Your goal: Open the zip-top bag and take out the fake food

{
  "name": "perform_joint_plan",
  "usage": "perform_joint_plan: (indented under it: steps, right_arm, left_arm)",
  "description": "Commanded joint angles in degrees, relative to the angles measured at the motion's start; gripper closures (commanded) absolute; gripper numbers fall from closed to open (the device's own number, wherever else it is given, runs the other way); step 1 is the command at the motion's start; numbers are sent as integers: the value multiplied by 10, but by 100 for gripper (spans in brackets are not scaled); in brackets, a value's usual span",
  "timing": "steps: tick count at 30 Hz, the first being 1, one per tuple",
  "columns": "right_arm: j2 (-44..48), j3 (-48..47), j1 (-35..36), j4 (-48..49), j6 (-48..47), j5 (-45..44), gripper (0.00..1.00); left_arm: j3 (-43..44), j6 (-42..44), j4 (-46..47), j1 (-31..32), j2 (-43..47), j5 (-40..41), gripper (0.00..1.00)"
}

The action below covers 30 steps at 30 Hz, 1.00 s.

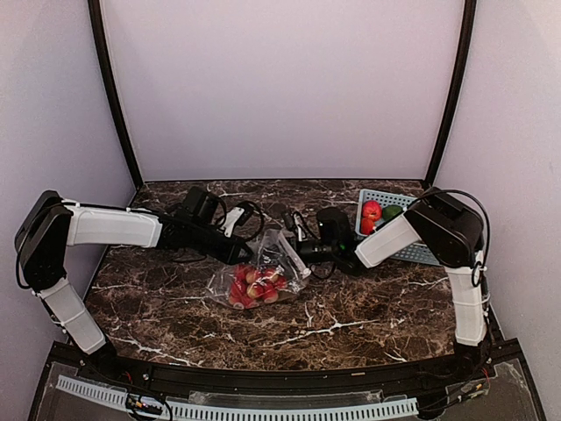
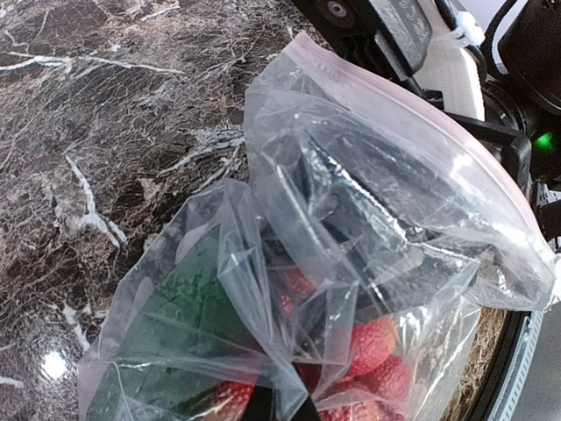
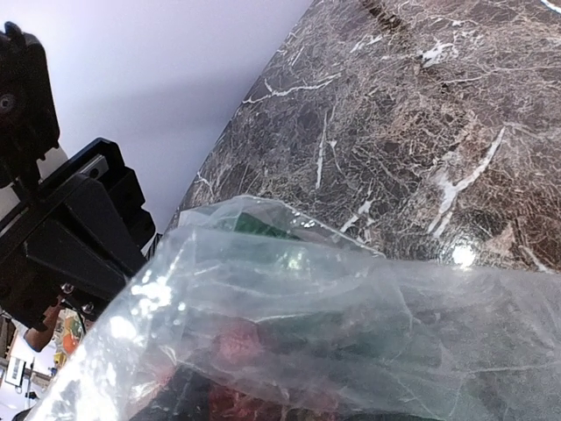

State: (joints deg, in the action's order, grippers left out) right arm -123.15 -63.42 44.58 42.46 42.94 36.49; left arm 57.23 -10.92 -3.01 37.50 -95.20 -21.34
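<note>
The zip-top bag [image 1: 261, 272] is lying near the middle of the marble table [image 1: 351, 307], its lower part resting on the surface and its upper part rising towards 12 o'clock between the two arms. The fake food [image 1: 257, 282], a cluster of red pieces, is sitting inside the bag at its 6 o'clock end.

The left gripper [image 1: 244, 254] is reaching in from 9 o'clock and meeting the bag at about 10 o'clock. The right gripper [image 1: 300, 251] is coming in from 3 o'clock and meeting the bag at about 2 o'clock. Crinkled plastic is covering the fingers of both, but the left pincer is shut on the bag, while I cannot tell whether the right one is pinching it or standing apart.

In the left wrist view the bag [image 2: 351, 219] is filling most of the picture, with its pale zip strip [image 2: 421, 118] running from 12 o'clock down towards 3 o'clock. Red bumpy fruits [image 2: 372, 346] are showing through the plastic at 5 o'clock, and something dark green is lying at 7 o'clock.

In the right wrist view the bag [image 3: 307, 324] is spreading across the lower half, with a red blur of food [image 3: 232, 342] behind it.

A light blue basket [image 1: 421, 250] is standing at 2 o'clock from the bag, behind the right arm, holding a red fruit [image 1: 372, 210] and, just beside it, a green piece [image 1: 392, 211].
</note>
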Motion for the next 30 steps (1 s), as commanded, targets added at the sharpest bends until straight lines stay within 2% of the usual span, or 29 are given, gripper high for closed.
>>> perform_joint_plan:
  steps: [1, 4, 9, 15, 20, 30]
  right_arm:
    - [-22, -16, 11, 7, 12, -15, 56]
    - [-27, -21, 12, -5, 11, -21, 62]
    - [-20, -31, 12, -66, -11, -61, 64]
    - [-20, -45, 13, -105, -30, -67, 85]
    - [-2, -24, 13, -90, -32, -45, 100]
    - [69, 55, 13, -44, -47, -29, 100]
  left_arm:
    - [1, 10, 24, 16, 4, -44, 99]
    - [1, 13, 25, 17, 4, -43, 99]
    - [-1, 19, 18, 16, 11, -30, 99]
    - [-3, 13, 18, 17, 12, -13, 99]
    - [-1, 9, 6, 15, 14, 29, 99]
    - [-16, -33, 1, -11, 28, 104, 99]
